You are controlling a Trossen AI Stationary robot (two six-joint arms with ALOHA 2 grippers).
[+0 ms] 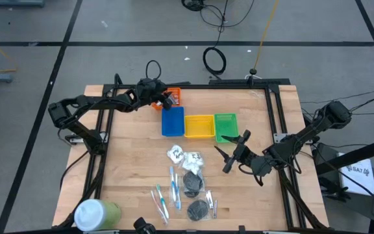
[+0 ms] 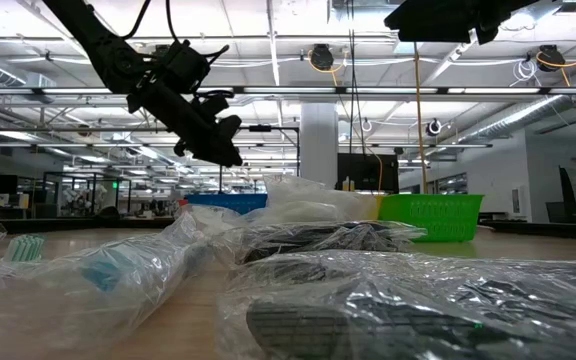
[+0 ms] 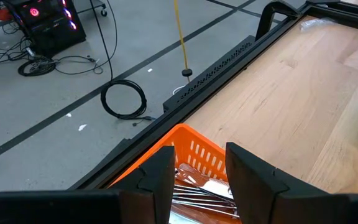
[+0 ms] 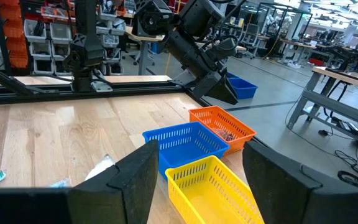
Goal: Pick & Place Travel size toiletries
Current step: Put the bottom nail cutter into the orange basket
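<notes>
The travel size toiletries lie in clear bags on the near part of the table: white packets (image 1: 177,155), dark discs (image 1: 192,182) and toothbrushes (image 1: 173,188). Silvery sticks (image 3: 194,182) lie inside the orange tray (image 1: 174,95) at the far left. My left gripper (image 1: 167,101) (image 3: 199,153) hangs just over that tray, open, with nothing between its fingers. My right gripper (image 1: 231,145) (image 4: 199,149) is open and raised above the table, right of the bags and near the green tray (image 1: 226,127).
Blue (image 1: 173,121), yellow (image 1: 199,126) and green trays stand in a row beside the orange one. A large green cylinder with a white cap (image 1: 97,212) lies at the near left corner. Bare wood lies between the trays and the bags.
</notes>
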